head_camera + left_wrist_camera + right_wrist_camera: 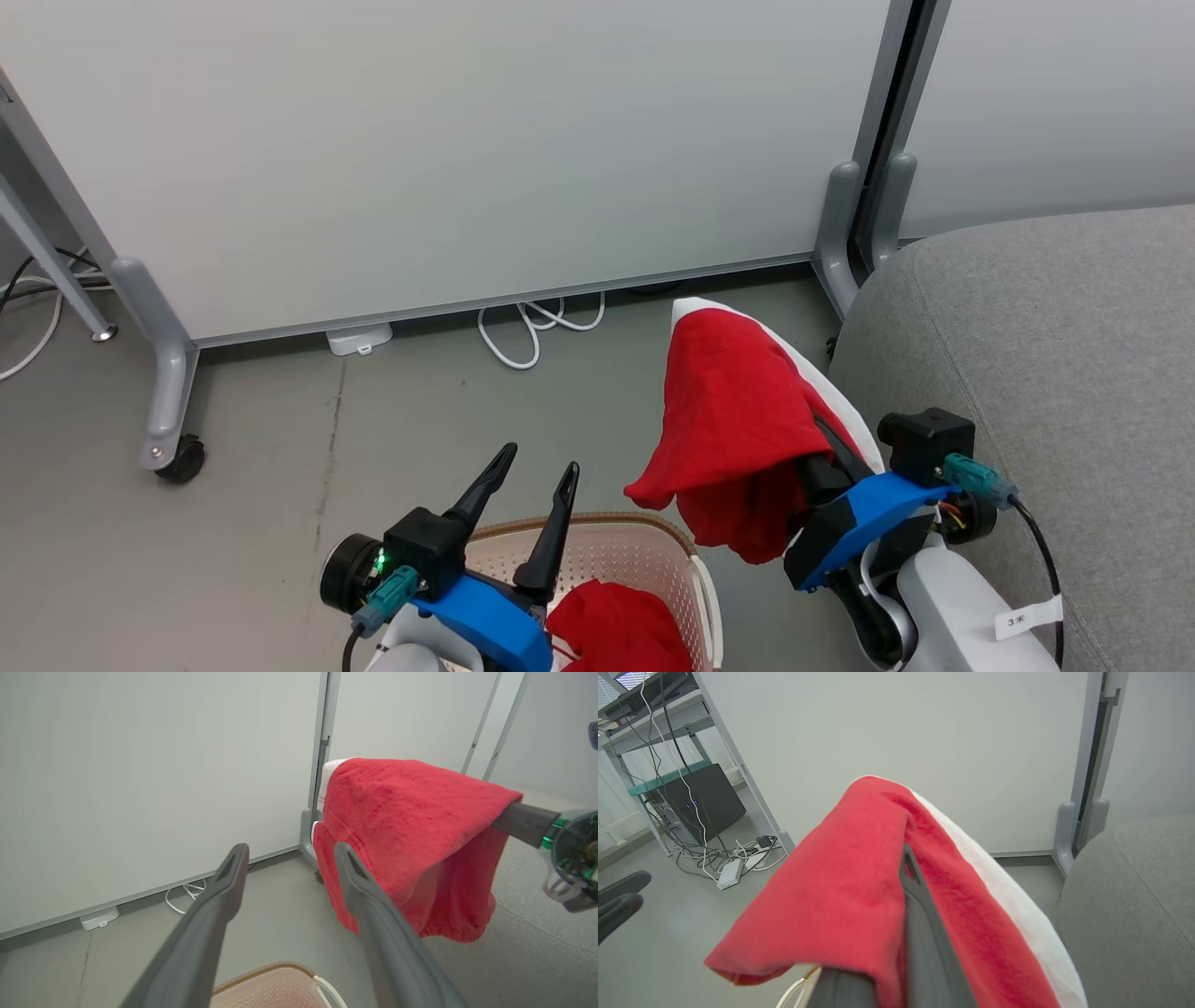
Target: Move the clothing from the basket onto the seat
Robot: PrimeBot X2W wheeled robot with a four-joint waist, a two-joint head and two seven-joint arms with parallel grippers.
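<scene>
Right tool (908, 868) is seen with its jaws pressed together. A bright red soft fabric garment with a white trim band (738, 411) is draped over its dark fingers and appears to be pinched between them. The garment is held in the air above the grey floor, between the small cream-white perforated plastic basket with a brown woven-look rim (597, 519) and the large light grey upholstered fabric seat (1055, 355) close on the right. Left tool (540, 459) is spread wide with nothing in it and is poised over the basket, in which more red clothing (616, 630) is heaped.

The garment is judged to be light, limp and not fragile. It sags in folds on both sides of the fingers, so no shape will be kept when it is carried. Because much of it merely hangs over the fingers, it could slide off if it is swung sharply. The heap in the basket is best taken at a raised fold or bunched ridge, where several layers can be pinched at once. A thin single edge could be pulled free.
</scene>
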